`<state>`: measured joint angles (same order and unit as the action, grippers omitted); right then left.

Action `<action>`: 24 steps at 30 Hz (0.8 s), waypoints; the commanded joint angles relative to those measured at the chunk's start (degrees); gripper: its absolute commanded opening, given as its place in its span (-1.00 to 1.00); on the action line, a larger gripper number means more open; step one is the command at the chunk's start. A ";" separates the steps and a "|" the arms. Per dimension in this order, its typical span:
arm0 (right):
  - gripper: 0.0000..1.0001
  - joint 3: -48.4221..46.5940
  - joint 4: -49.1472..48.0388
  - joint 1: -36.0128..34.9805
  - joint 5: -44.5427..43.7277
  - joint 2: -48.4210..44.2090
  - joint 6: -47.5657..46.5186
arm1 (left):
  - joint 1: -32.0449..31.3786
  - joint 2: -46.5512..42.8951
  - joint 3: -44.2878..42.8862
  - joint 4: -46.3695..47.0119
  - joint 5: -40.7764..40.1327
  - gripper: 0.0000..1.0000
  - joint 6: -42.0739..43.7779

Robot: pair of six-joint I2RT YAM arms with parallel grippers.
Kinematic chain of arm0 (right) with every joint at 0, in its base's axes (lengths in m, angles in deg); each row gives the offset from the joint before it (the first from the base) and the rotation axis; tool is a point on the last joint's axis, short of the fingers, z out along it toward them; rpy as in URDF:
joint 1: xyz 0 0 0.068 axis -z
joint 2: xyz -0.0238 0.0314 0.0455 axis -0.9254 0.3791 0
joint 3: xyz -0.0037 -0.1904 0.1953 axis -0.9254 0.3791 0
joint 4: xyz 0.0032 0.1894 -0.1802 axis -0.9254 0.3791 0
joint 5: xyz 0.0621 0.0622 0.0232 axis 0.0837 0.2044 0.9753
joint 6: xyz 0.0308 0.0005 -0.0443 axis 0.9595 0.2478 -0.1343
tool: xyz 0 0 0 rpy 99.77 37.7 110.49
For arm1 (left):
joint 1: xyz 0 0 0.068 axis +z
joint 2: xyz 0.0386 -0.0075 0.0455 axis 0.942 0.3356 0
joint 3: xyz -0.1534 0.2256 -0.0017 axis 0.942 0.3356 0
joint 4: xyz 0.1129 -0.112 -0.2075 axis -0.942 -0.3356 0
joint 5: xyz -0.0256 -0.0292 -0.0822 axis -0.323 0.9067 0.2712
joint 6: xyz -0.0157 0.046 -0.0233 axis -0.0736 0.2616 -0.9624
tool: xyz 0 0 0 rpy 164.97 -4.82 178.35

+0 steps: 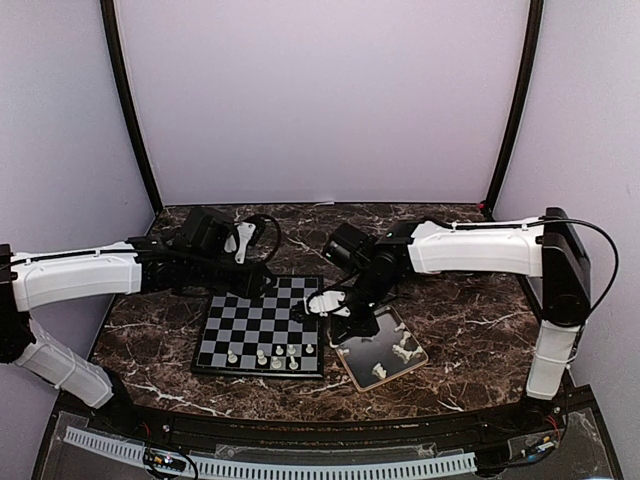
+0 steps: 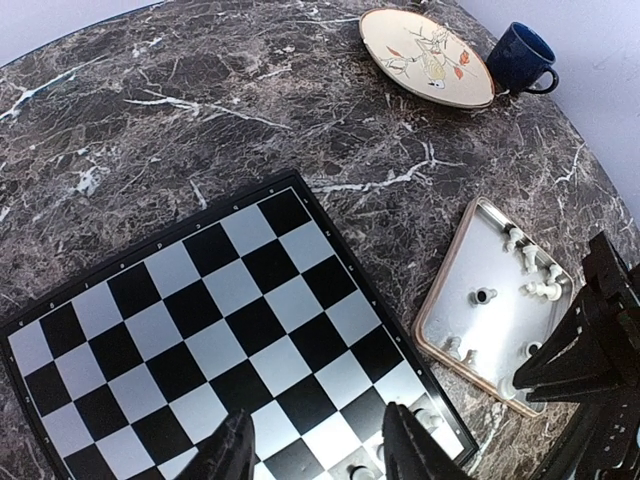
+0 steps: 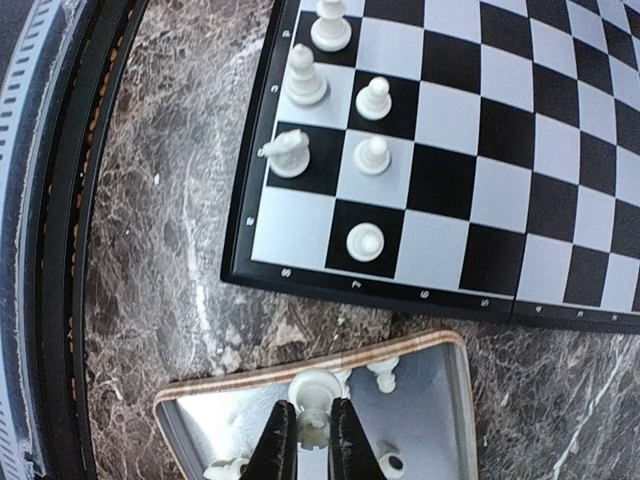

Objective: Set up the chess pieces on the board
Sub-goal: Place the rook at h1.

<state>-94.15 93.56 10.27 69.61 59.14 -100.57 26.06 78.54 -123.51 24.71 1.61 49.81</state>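
Top view: the board (image 1: 262, 338) lies on the desk (image 1: 470, 330), and the tray (image 1: 350, 369) sits just beside it at 3 o'clock. A few chess pieces (image 1: 277, 357) stand along the board's 6 o'clock edge, bunched toward its 5 o'clock corner. More lie loose in the tray. Your right hand (image 1: 345, 318) is raised over the tray's 11 o'clock corner. Your left hand (image 1: 258, 287) hovers at the board's 12 o'clock edge.

Left wrist view: your left hand (image 2: 320, 450) is about half spread with nothing between its fingers, and bare squares of the board (image 2: 230, 320) lie under it. The tray (image 2: 450, 300) sits near at 3 o'clock. A plate (image 2: 425, 55) and mug (image 2: 525, 55) are side by side at 1 o'clock.

Right wrist view: your right hand (image 3: 313, 445) is pinched shut on a single chess piece (image 3: 315, 392) above the tray (image 3: 420, 420), close to the rim that faces the board. The fingers meet its body below the rounded head. The board (image 3: 480, 130) lies at 12 o'clock, with six pieces standing near its closest corner.

Judging by looks, these are light, hard, smooth plastic with narrow bases. They will likely tip at a nudge or squirt out of a crooked pinch. Hold each one low on the stem and keep it upright. The neighbours on the board stand close together, so set each piece down carefully.
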 commanded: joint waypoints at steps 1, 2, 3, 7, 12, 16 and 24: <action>-1.00 -5.99 1.82 -1.58 1.85 4.37 0.92 | 0.39 -3.43 1.80 -2.20 -2.19 -0.08 0.34; -1.00 -7.35 2.02 -2.12 1.39 5.33 1.00 | 0.44 -3.85 2.10 -2.17 -2.48 -0.08 0.17; -1.00 -8.52 2.14 -2.77 0.95 6.23 0.98 | 0.50 -4.20 2.41 -2.16 -2.80 -0.08 0.00; -1.00 -13.30 3.31 -4.96 0.33 9.72 0.98 | 0.87 -5.22 3.57 -2.13 -3.51 -0.08 -0.50; -1.00 -15.45 3.84 -6.72 -1.11 12.34 0.90 | 1.31 -6.72 5.02 -2.18 -4.26 -0.08 -0.90; -1.00 -14.82 3.67 -7.77 -2.54 12.89 0.79 | 1.66 -7.41 5.80 -2.17 -4.51 -0.08 -0.99; -1.00 -12.92 2.60 -8.20 -3.88 13.25 1.29 | 1.97 -6.91 6.02 -1.44 -4.17 -0.08 -0.81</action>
<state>-107.70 96.60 2.58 66.97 71.32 -100.33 27.56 72.71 -118.44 23.14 -2.41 49.40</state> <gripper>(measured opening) 0.081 0.461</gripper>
